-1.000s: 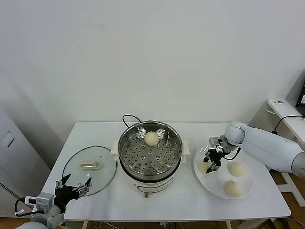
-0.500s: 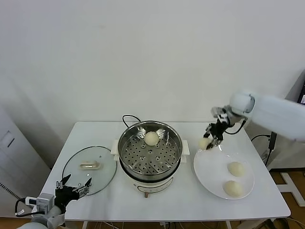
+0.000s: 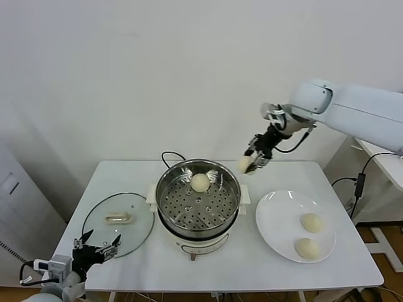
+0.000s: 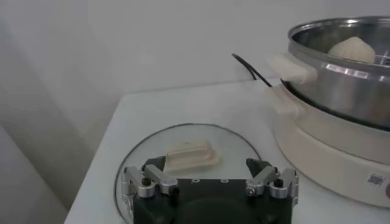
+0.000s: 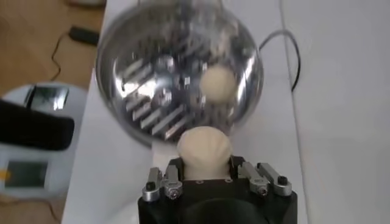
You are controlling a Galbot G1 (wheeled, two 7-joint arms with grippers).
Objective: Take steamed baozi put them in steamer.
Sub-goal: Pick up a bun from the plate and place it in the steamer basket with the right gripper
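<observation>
White desk (image 3: 126,179) carrying everything. Steamer (image 3: 198,202) at centre, perforated tray showing, one baozi (image 3: 200,182) already on the tray toward the back. Glass lid (image 3: 118,224) flat on desk to the steamer's left, apart from it. White plate (image 3: 277,233) to the steamer's right with two baozi (image 3: 312,222) (image 3: 308,248) on its right half, near each other. Right gripper (image 3: 252,161) raised in the air above the steamer's back-right rim, clamped on a fourth baozi (image 3: 244,165); right wrist view confirms bun (image 5: 203,152) pinched between the fingers, steamer pot (image 5: 177,73) below and beyond. Left gripper (image 3: 96,248) low at the desk's front-left edge by the lid, fingers spread wide, nothing between them; left wrist view has lid handle (image 4: 192,156) just ahead of it.
</observation>
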